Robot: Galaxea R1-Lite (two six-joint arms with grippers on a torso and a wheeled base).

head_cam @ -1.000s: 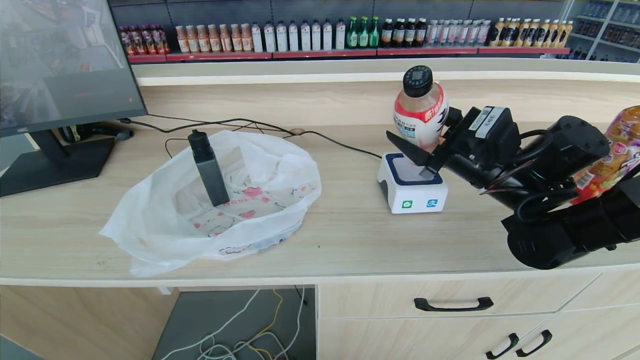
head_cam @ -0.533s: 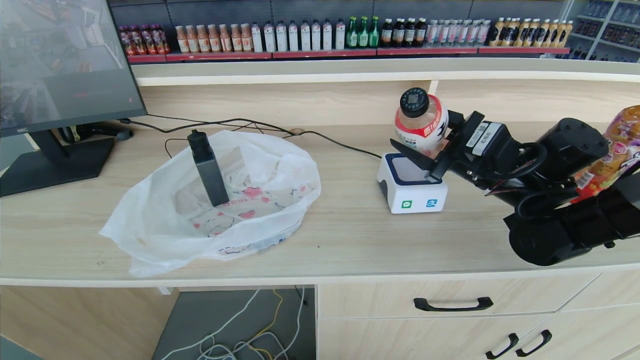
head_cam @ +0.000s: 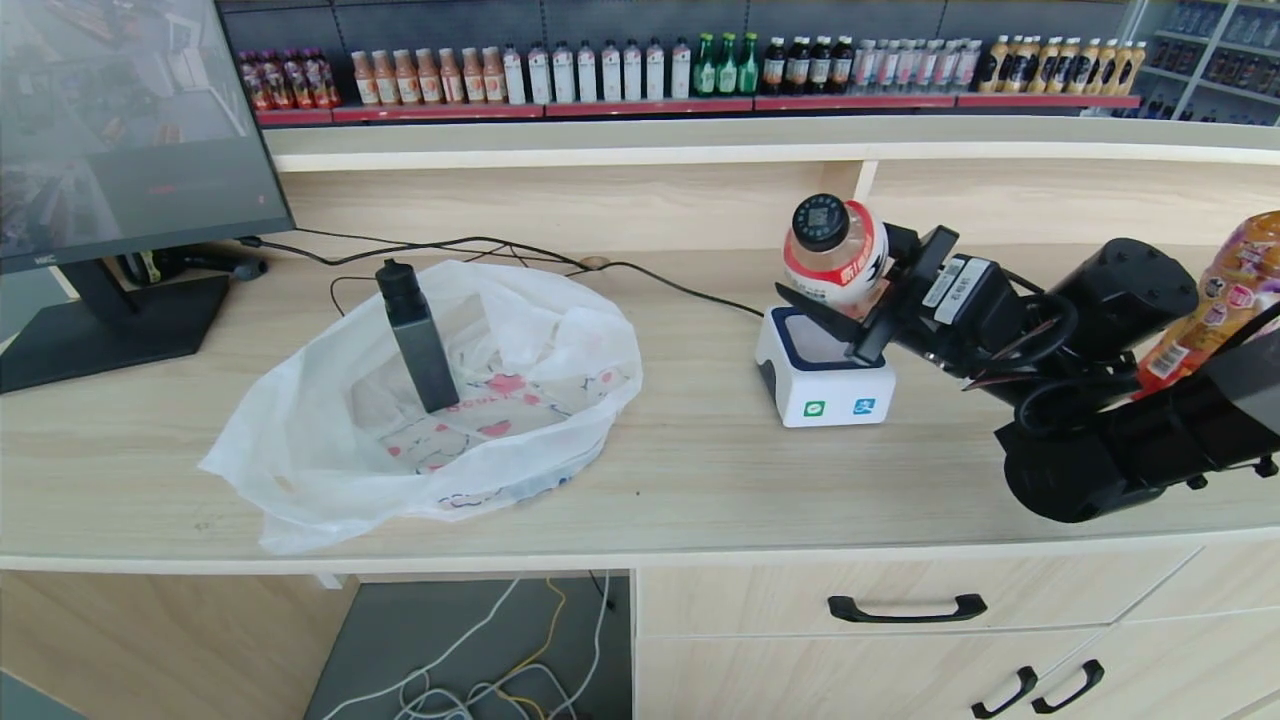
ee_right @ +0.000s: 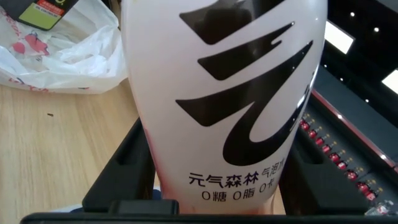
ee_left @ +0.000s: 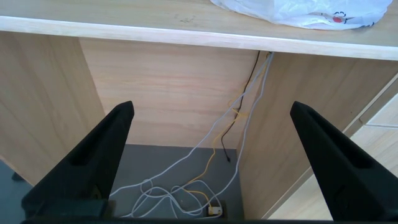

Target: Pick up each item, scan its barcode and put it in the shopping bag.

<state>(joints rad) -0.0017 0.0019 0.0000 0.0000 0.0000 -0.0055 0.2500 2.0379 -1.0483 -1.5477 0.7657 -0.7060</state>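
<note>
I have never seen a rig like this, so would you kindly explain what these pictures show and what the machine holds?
It is a two-armed robot at a shop counter. The wide picture comes from a camera on its head; the other two come from cameras on its wrists. On the counter are a white shopping bag with a dark bottle standing in it, a small white scanner and a monitor. The right gripper has its fingers shut on a drink bottle, tilted above the scanner; the right wrist camera sees its label close up. The left gripper hangs open out in front of the counter's edge, holding nothing.
</note>
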